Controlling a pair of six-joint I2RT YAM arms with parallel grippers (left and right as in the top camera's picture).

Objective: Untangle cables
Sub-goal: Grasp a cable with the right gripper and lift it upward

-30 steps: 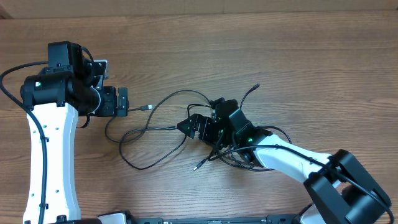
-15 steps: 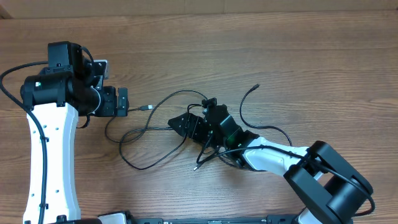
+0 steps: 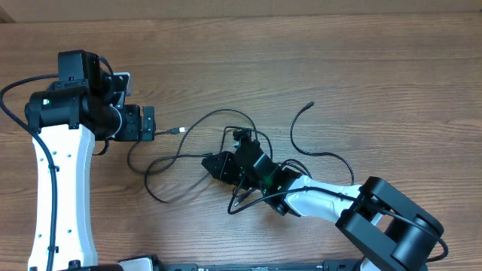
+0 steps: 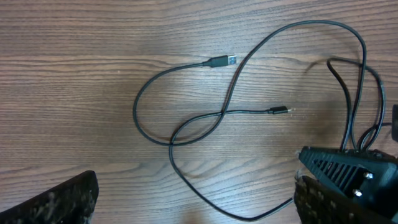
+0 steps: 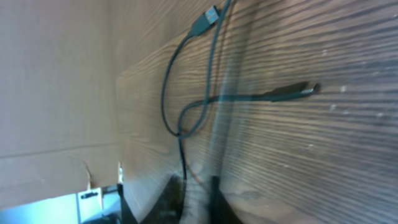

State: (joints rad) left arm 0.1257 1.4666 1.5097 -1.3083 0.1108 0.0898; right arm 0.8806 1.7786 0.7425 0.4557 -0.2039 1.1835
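The right gripper (image 3: 207, 160) sits low over the wooden table (image 3: 361, 68). Its two fingers (image 5: 214, 200) are drawn nearly together with one black strand running down between them, so it looks clamped on the cables (image 4: 222, 113). The cables lie on both sides of this gripper. A knot of loops sits just behind it, around its wrist, and a loose figure-eight stretches out ahead of its tip. That figure-eight ends in a small plug (image 4: 280, 111) near the tip and a silver USB plug (image 4: 224, 61) farther out. The left gripper (image 3: 147, 122) hovers just beyond the USB plug, well apart from the right gripper, with its jaws spread and nothing between them.
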